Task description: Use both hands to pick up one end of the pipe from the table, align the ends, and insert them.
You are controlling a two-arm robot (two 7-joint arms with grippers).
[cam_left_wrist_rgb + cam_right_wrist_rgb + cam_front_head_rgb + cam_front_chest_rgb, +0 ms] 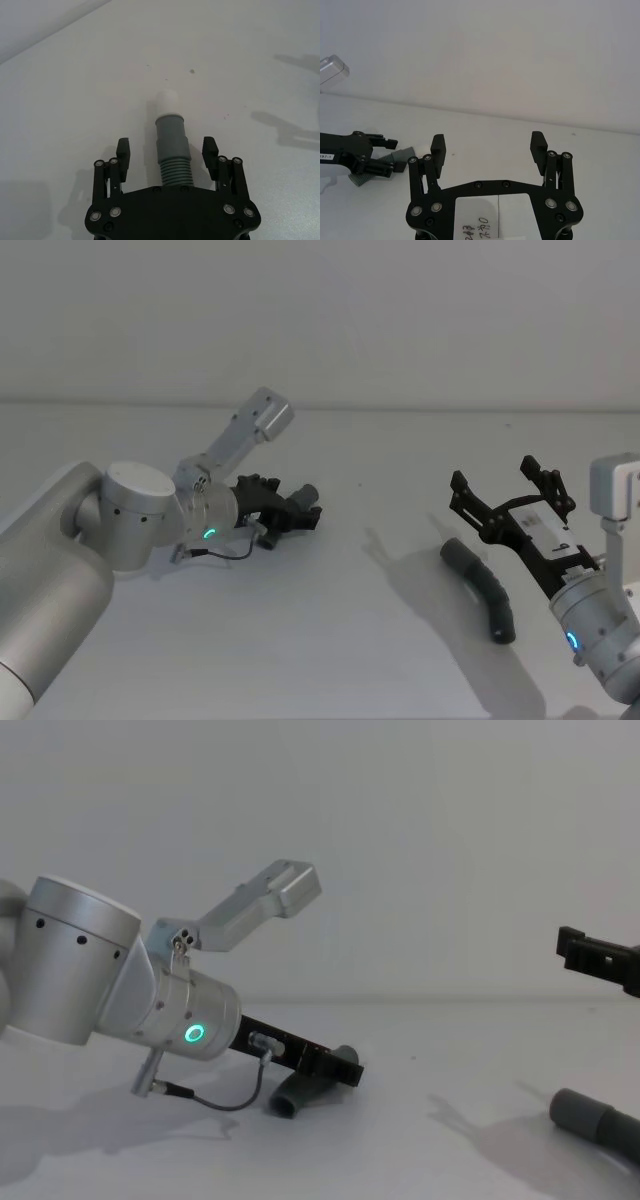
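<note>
One pipe piece [172, 147], grey with a ribbed section and a white tip [167, 101], lies on the white table [330, 640] at the left. My left gripper [166, 146] is low over it and open, one finger on each side with a gap to the pipe. The same piece [306, 499] pokes out past the left gripper [292, 512]. The other piece [482, 588], dark grey and curved with a wider cuff at its far end, lies at the right. My right gripper [494, 476] hangs open above and just behind it, holding nothing. In the chest view this piece [595, 1120] sits at the lower right.
A plain pale wall stands behind the table. Bare table surface lies between the two pipe pieces. The left arm's silver body with its green ring light [193, 1034] takes up the left side.
</note>
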